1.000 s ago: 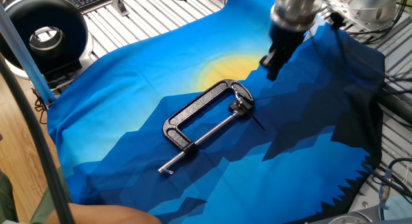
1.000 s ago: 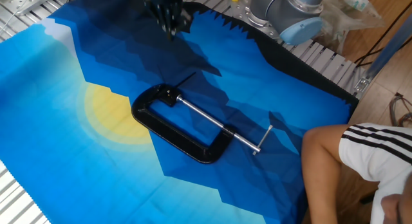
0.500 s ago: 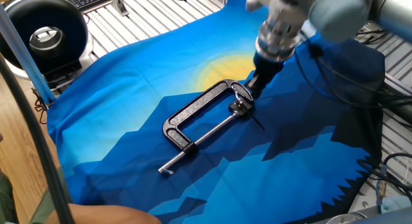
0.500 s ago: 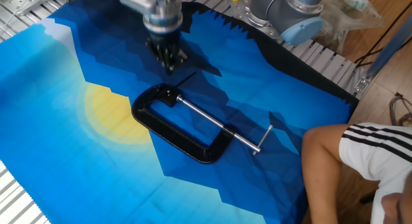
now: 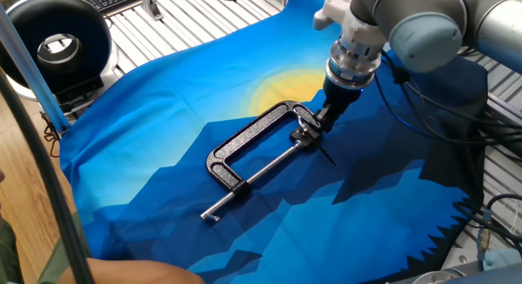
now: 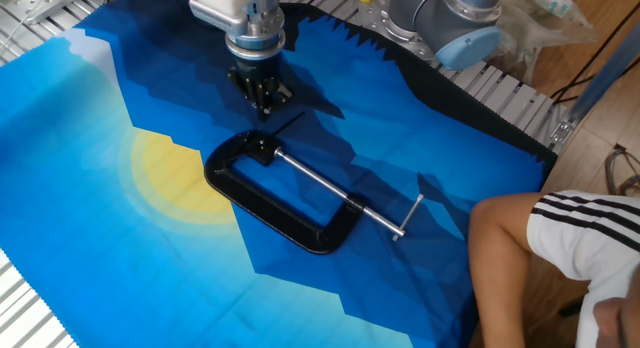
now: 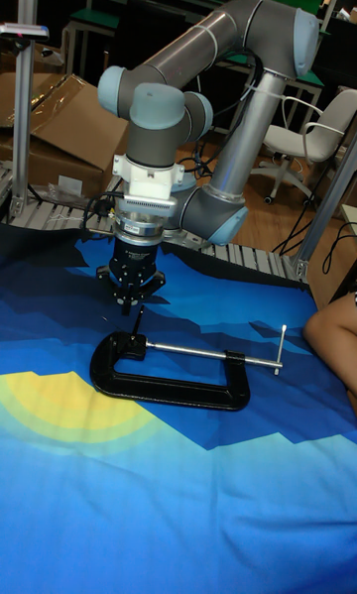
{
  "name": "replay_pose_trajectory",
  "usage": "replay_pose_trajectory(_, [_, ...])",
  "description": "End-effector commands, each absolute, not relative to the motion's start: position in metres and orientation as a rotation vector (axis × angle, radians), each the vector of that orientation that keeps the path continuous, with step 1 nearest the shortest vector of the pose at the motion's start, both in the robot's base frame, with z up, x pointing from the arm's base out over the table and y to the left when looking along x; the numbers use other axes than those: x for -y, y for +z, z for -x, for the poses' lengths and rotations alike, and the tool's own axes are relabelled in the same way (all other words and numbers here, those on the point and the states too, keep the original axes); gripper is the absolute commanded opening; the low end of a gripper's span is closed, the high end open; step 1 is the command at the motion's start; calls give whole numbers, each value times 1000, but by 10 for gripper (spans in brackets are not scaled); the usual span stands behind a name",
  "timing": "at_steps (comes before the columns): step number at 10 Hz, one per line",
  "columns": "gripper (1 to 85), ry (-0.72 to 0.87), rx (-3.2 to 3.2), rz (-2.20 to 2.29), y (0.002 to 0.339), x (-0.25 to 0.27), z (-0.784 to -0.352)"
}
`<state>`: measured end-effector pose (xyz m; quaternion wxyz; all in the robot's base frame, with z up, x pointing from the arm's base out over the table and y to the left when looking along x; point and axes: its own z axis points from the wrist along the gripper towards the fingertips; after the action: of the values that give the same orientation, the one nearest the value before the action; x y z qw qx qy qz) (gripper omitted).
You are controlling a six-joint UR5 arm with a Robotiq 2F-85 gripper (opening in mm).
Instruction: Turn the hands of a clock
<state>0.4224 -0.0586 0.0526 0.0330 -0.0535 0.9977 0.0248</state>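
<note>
Pincer (image 5: 326, 121) — black two-finger unit on the grey UR5 arm (image 7: 238, 59), pointing straight down, tips low over the desk; whether its fingers are parted or closed cannot be told.

Thin black needle-like hand (image 5: 326, 154) — juts from the swivel end of the clamp, directly beneath and just beside the pincer tips; contact cannot be confirmed.

Black C-shaped metal clamp (image 6: 262, 203) — lies flat just below the pincer, its long silver threaded screw (image 6: 330, 188) running away from the pincer.

Blue cloth with yellow sun print (image 6: 120, 248) — covers the desk under everything.

Person's bare elbow (image 6: 500, 233) — well apart from the pincer, beyond the screw's handle end.
</note>
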Motion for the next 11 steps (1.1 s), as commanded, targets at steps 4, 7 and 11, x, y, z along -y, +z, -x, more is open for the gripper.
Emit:
replay_pose_trajectory(4, [13, 91, -3090, 130, 54, 58, -415])
replay_pose_trajectory(7, [13, 89, -3093, 138, 46, 52, -435])
replay_pose_trajectory(11, [13, 75, -3127, 152, 34, 41, -457])
